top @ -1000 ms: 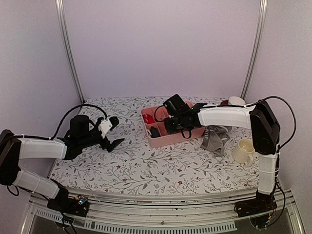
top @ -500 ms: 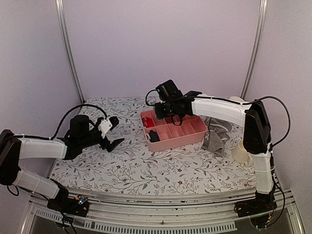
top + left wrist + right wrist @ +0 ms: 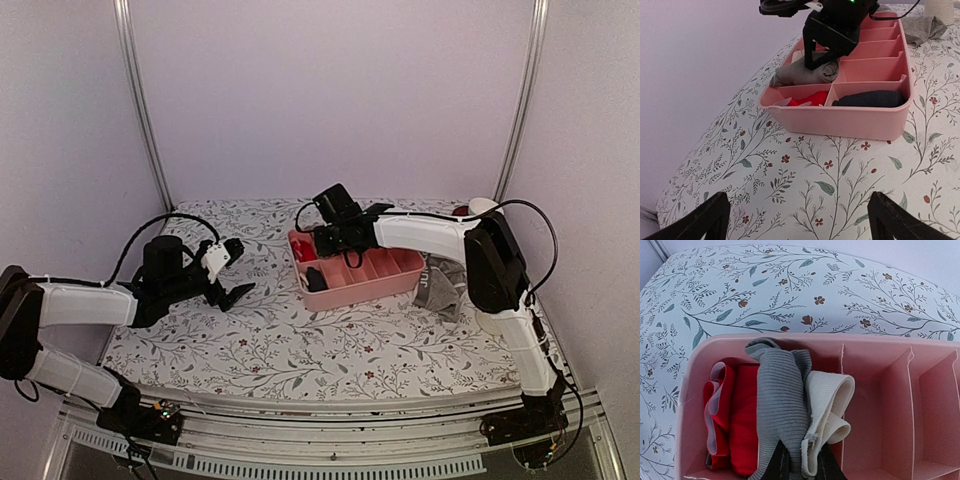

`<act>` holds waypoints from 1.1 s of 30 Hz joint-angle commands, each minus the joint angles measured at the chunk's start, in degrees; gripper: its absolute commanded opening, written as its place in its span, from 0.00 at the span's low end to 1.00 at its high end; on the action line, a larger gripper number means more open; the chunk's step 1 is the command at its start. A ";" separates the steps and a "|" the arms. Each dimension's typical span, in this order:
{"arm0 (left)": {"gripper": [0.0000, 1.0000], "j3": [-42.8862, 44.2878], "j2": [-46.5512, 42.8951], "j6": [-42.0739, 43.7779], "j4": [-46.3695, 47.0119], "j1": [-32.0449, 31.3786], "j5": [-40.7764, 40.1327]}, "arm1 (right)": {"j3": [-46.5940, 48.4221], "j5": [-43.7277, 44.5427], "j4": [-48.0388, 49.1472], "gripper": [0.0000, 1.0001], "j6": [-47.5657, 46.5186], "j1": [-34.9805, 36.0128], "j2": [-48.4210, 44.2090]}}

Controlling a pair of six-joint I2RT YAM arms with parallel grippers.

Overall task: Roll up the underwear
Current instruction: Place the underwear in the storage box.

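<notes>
Pinching rolled grey ribbed briefs (image 3: 782,405) with a pale waistband, the right gripper (image 3: 800,466) shows its tight grip in both wrist views, at the pink divided plastic tray's (image 3: 765,338) end compartment beside red cloth (image 3: 742,410). Left wrist view adds a dark rolled cloth (image 3: 870,98) in front. Overhead, the arm (image 3: 420,232) hides that compartment; crumpled grey boxer-briefs (image 3: 445,285) lie right of the tray; the left gripper (image 3: 228,278) hangs spread.
</notes>
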 commanded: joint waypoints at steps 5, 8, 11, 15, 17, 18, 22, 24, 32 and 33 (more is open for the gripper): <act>0.98 -0.33 0.10 0.38 1.19 0.65 0.76 | 0.88 -2.15 -1.39 0.01 0.73 -2.06 4.91; 0.98 -0.25 0.52 0.47 1.14 0.68 0.93 | 1.32 -2.71 -1.71 0.01 0.52 -2.15 5.94; 0.98 -0.09 0.79 0.56 1.03 0.60 0.86 | 3.43 -3.41 -3.47 0.01 -0.21 -2.16 7.68; 0.98 -0.15 0.67 0.64 1.01 0.65 0.89 | 7.44 -2.93 -7.51 0.01 -1.55 -2.14 10.61; 0.98 -0.15 0.72 0.71 1.01 0.65 0.89 | 9.64 -2.76 -10.28 0.01 -2.34 -2.18 12.22; 0.98 -0.15 0.78 0.73 1.01 0.67 0.97 | 10.38 -2.79 -11.48 0.02 -2.94 -2.16 12.76; 0.98 -0.14 0.91 0.82 1.01 0.65 1.12 | 10.62 -2.56 -14.71 0.15 -3.91 -2.16 13.48; 0.98 -0.12 0.94 0.82 1.01 0.66 1.21 | 10.56 -2.16 -15.82 0.22 -4.08 -2.16 13.30; 0.98 -0.07 1.15 0.82 0.92 0.65 1.08 | 10.60 0.90 -14.62 0.48 -6.29 -0.65 7.25; 0.98 -0.07 1.16 0.82 0.92 0.65 1.04 | 10.67 1.26 -14.19 0.50 -6.59 -0.35 6.33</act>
